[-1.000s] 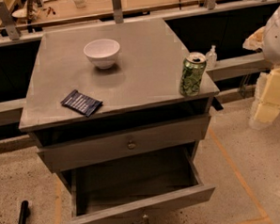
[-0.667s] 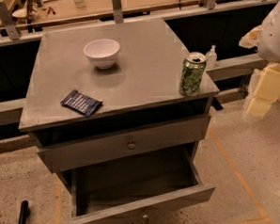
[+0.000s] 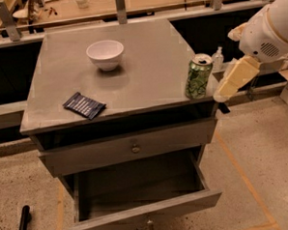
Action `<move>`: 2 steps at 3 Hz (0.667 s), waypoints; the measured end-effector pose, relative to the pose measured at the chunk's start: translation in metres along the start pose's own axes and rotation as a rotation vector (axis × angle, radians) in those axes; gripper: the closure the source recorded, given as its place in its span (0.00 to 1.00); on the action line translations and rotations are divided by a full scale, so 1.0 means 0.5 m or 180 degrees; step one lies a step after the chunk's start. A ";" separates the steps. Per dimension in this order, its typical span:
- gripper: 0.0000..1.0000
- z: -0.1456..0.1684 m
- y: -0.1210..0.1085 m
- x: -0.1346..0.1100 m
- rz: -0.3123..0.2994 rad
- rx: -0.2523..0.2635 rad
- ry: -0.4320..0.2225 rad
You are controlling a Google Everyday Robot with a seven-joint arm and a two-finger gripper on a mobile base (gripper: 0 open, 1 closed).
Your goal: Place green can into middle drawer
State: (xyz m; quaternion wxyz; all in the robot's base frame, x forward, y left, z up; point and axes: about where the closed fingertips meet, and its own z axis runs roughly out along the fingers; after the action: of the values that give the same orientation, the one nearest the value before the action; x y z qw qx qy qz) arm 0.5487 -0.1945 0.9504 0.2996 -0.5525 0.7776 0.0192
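Note:
The green can (image 3: 198, 76) stands upright at the right front corner of the grey cabinet's top (image 3: 146, 73). The middle drawer (image 3: 142, 213) is pulled open below, and its dark floor is bare. My gripper (image 3: 225, 92), cream-coloured, hangs just right of the can at the cabinet's right edge, about level with the can's top. It sits very close to the can, and I cannot tell whether it touches it. The white arm (image 3: 270, 28) reaches in from the upper right.
A white bowl (image 3: 105, 54) sits at the back of the top and a dark blue packet (image 3: 84, 105) near its front left. The upper drawer front with a brass knob (image 3: 135, 148) is shut. A small bottle (image 3: 218, 57) stands behind the can. A black rod (image 3: 22, 225) lies on the floor at left.
My gripper has moved left from the far right, closing in on the green can's right side. The can, bowl, packet and drawer have not moved.

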 end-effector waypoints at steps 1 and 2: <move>0.00 0.050 -0.049 -0.047 0.0097 0.0099 -0.0495; 0.00 0.098 -0.082 -0.073 0.0308 0.0064 -0.0885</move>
State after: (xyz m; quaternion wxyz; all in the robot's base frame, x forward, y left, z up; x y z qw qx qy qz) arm 0.6138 -0.1618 0.9403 0.4087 -0.5033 0.7545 0.1022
